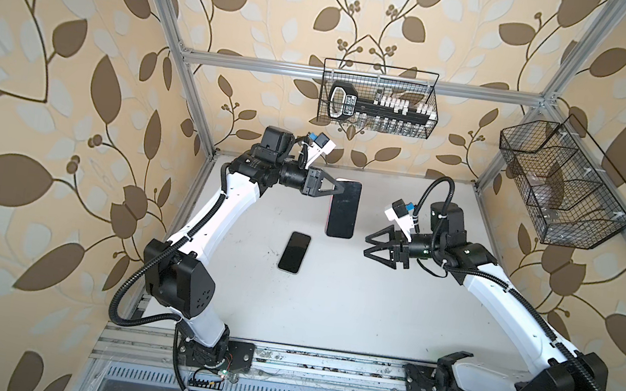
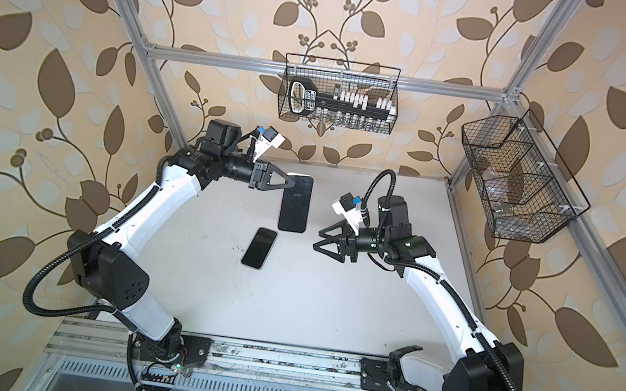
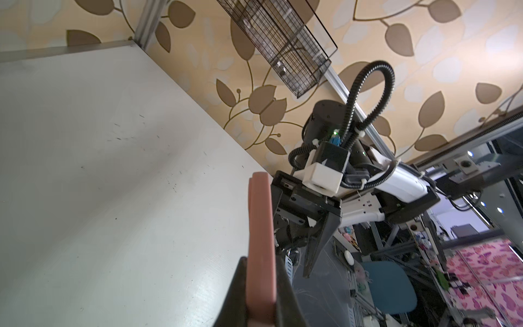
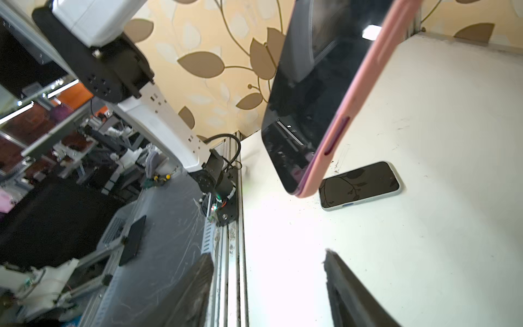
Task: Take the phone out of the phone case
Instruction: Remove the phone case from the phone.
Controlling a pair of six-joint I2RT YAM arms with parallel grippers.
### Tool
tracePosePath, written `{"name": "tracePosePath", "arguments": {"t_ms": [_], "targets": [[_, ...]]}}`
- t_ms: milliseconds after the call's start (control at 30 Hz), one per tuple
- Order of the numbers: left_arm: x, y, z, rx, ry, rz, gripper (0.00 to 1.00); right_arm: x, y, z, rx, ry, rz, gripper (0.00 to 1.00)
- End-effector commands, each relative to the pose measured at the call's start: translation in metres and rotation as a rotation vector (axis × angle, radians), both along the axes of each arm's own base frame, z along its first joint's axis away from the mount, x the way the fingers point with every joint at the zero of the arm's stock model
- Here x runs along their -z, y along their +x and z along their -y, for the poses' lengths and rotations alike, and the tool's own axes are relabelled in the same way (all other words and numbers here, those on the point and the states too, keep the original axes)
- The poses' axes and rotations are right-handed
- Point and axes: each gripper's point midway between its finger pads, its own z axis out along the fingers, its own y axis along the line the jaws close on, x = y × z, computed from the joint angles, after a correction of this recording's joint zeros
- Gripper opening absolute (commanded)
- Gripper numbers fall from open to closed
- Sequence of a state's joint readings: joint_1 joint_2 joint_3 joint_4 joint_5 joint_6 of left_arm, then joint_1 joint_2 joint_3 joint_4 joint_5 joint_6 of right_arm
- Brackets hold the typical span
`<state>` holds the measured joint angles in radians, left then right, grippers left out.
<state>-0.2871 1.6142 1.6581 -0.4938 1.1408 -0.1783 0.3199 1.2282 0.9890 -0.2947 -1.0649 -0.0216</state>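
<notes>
My left gripper (image 1: 339, 190) (image 2: 291, 184) is shut on one end of the pink phone case (image 1: 343, 208) (image 2: 295, 202) and holds it above the table's far middle, dark face up. In the left wrist view both fingers clamp the case's pink edge (image 3: 260, 240). The phone (image 1: 294, 252) (image 2: 259, 247), dark screen up with a pale rim, lies flat on the table just in front of the case and apart from it. My right gripper (image 1: 365, 246) (image 2: 316, 241) (image 4: 268, 253) stands open and empty to the right of both. The right wrist view shows the case (image 4: 365, 85) hanging over the phone (image 4: 359, 184).
The white table (image 1: 330, 308) has metal frame posts at its corners. A wire basket (image 1: 379, 98) with a black tool hangs on the back wall. Another wire basket (image 1: 564, 182) hangs on the right wall. The arm bases sit on a rail (image 1: 323, 364) along the front edge.
</notes>
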Motion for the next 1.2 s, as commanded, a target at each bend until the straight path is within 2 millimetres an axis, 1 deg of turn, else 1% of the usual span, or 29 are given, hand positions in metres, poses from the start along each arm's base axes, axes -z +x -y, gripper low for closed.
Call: {"name": "tracePosePath", "arguments": {"t_ms": [0, 67, 133, 167, 200, 233, 367, 400, 433, 533, 633, 700, 767, 933, 1033, 1167], "targets": [[-0.042, 0.015, -0.005, -0.130, -0.090, 0.029, 0.00, -0.010, 0.018, 0.000, 0.074, 0.037, 0.006, 0.69], [-0.044, 0.024, -0.007, -0.193, -0.112, 0.000, 0.00, -0.010, 0.028, 0.002, 0.129, 0.048, -0.012, 0.75], [-0.049, 0.032, -0.011, -0.266, -0.140, -0.019, 0.00, -0.013, 0.037, 0.003, 0.167, 0.082, -0.053, 0.86], [-0.050, 0.035, -0.014, -0.295, -0.151, -0.028, 0.00, -0.015, 0.040, 0.003, 0.184, 0.097, -0.072, 0.88], [-0.051, 0.040, -0.017, -0.343, -0.166, -0.044, 0.00, -0.015, 0.044, 0.003, 0.205, 0.108, -0.096, 0.97], [-0.053, 0.043, -0.020, -0.380, -0.186, -0.058, 0.00, -0.015, 0.049, 0.004, 0.230, 0.121, -0.116, 0.98], [-0.055, 0.051, -0.033, -0.495, -0.243, -0.099, 0.00, -0.017, 0.062, 0.007, 0.312, 0.184, -0.181, 1.00], [-0.051, 0.055, -0.037, -0.535, -0.250, -0.118, 0.00, -0.017, 0.065, 0.008, 0.336, 0.194, -0.199, 1.00], [-0.062, 0.048, -0.044, -0.566, -0.277, -0.102, 0.00, -0.019, 0.067, 0.008, 0.345, 0.214, -0.212, 1.00], [-0.059, 0.051, -0.053, -0.637, -0.324, -0.163, 0.00, -0.016, 0.073, 0.010, 0.389, 0.248, -0.275, 1.00], [-0.055, 0.053, -0.057, -0.660, -0.398, -0.205, 0.00, -0.011, 0.079, 0.012, 0.433, 0.253, -0.308, 1.00], [-0.052, 0.054, -0.058, -0.661, -0.448, -0.237, 0.00, -0.010, 0.080, 0.009, 0.435, 0.254, -0.320, 1.00], [-0.054, 0.054, -0.057, -0.637, -0.500, -0.256, 0.00, -0.008, 0.082, 0.007, 0.446, 0.258, -0.337, 1.00], [-0.056, 0.053, -0.051, -0.564, -0.595, -0.312, 0.00, -0.017, 0.085, 0.003, 0.451, 0.305, -0.338, 1.00], [-0.056, 0.054, -0.048, -0.526, -0.631, -0.325, 0.00, -0.018, 0.089, 0.004, 0.466, 0.318, -0.347, 1.00], [-0.062, 0.050, -0.046, -0.491, -0.655, -0.324, 0.00, -0.018, 0.093, 0.003, 0.470, 0.342, -0.368, 1.00]]}}
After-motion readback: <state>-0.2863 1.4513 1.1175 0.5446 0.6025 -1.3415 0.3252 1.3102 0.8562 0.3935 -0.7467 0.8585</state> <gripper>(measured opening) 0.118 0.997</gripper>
